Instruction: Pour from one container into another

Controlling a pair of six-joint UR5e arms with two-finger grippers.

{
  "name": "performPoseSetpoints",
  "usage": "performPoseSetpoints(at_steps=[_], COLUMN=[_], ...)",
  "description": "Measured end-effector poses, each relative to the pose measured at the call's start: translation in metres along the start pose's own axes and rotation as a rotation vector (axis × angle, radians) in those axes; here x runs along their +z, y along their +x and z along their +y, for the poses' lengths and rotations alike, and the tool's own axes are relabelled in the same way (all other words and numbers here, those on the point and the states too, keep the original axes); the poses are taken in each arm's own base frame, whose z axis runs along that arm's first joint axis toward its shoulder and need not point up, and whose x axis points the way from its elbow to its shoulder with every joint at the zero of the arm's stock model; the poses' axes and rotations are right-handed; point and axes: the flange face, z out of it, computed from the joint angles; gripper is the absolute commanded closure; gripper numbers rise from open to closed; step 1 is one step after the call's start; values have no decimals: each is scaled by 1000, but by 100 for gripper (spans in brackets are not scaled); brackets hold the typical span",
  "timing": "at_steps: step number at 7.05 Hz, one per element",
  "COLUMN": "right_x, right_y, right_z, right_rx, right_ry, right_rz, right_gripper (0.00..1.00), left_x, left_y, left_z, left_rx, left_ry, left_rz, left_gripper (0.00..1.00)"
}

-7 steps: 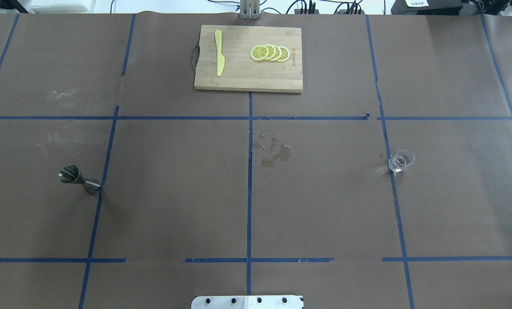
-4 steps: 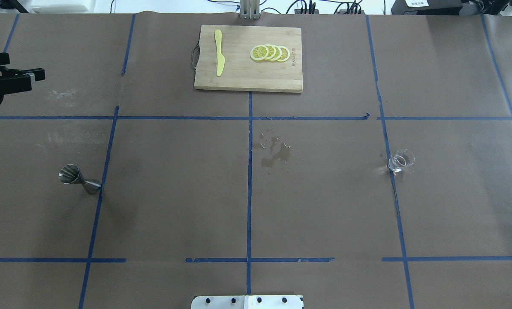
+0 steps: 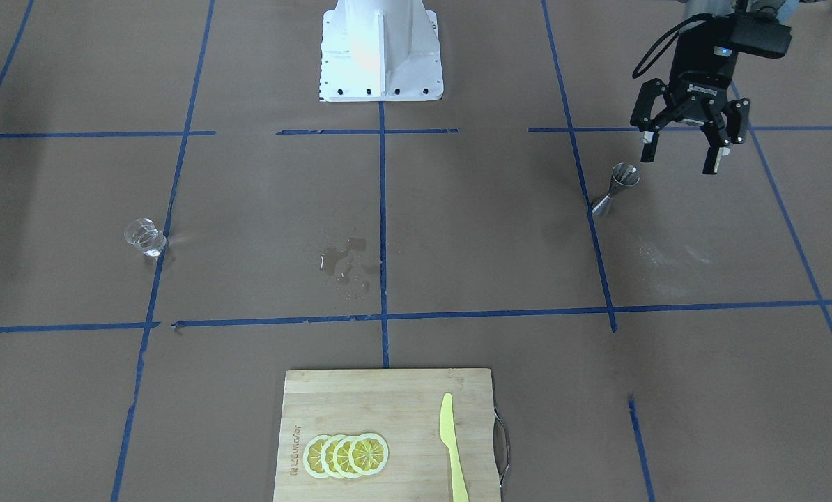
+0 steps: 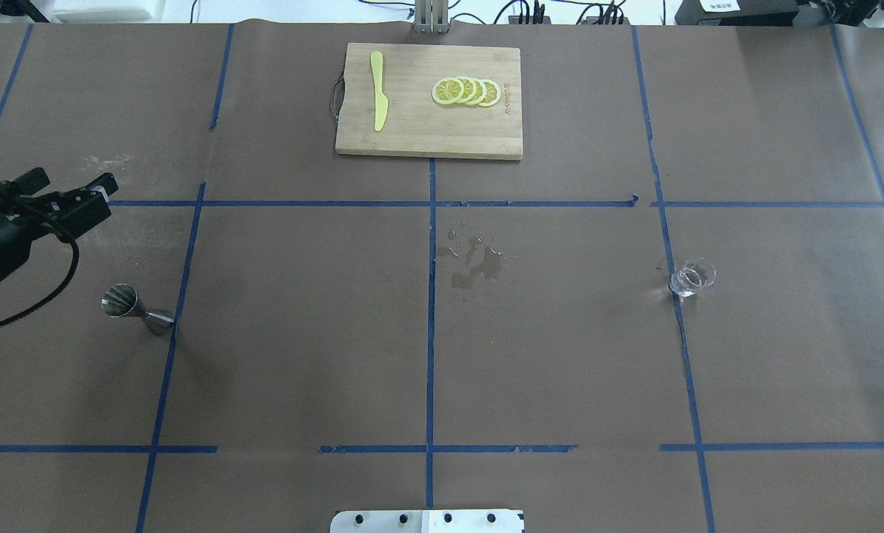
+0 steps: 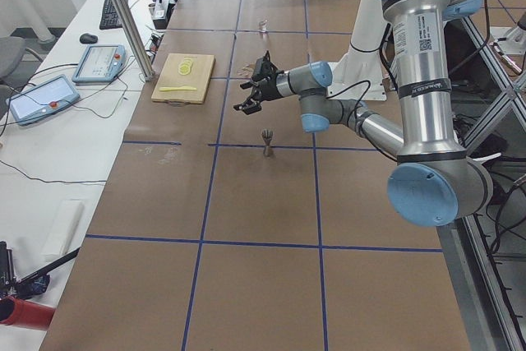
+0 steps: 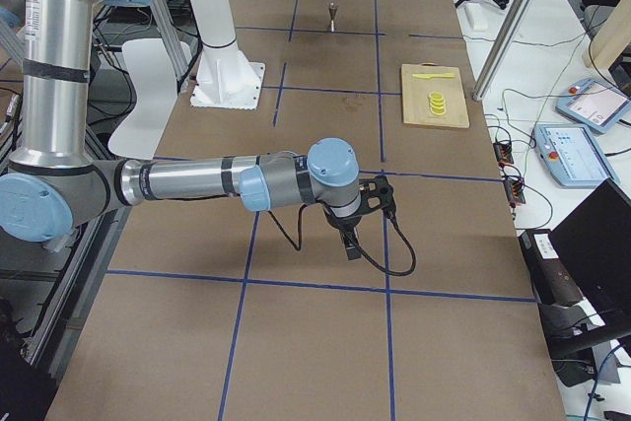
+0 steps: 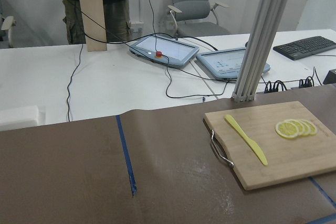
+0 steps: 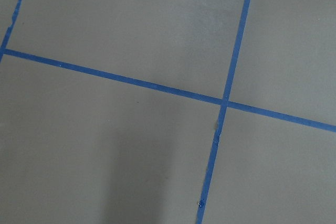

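Round the jigger (image 4: 137, 311): bare table (image 4: 301, 333) on all sides, nothing touching.
Up high, beyond the jigger: left gripper (image 3: 679, 160) hangs, jaws spread.
Jigger to glass (image 4: 692, 277): wide lane, only a flat puddle (image 4: 475, 265) between.
Far from jigger: cutting board (image 4: 412, 133), well apart.

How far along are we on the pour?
Done: nothing yet; the glass and jigger stand apart at opposite sides, neither held, a puddle between them. In hand: the left gripper hangs open in the air near the jigger, touching nothing; the right gripper is over bare table, away from the glass. Left: pick up the jigger, bring it to the glass, pour.
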Motion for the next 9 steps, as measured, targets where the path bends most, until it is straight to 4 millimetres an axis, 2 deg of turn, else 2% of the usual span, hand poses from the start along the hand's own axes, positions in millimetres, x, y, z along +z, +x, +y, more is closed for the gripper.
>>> performPoseSetpoints(at_steps=[1,3,5,7,9], right_x=[0,0,0,0,1], right_y=[0,0,0,0,1], right_z=[0,0,0,0,1], right_rx=[0,0,0,1,2], right_ry=[0,0,0,0,-2], right_rz=[0,0,0,-1,-1], right_gripper=[0,0,0,0,0], left_x=[-4,1,6,11,12], left_y=[1,-13,-24,-27,-18], left_z=[31,76,105,135,160], left_rx=[-12,17,65,85,77], left_ry=[45,115,157,196,229], left_rz=[-41,-109,-145,-144,-122], left_gripper=[0,0,0,0,0])
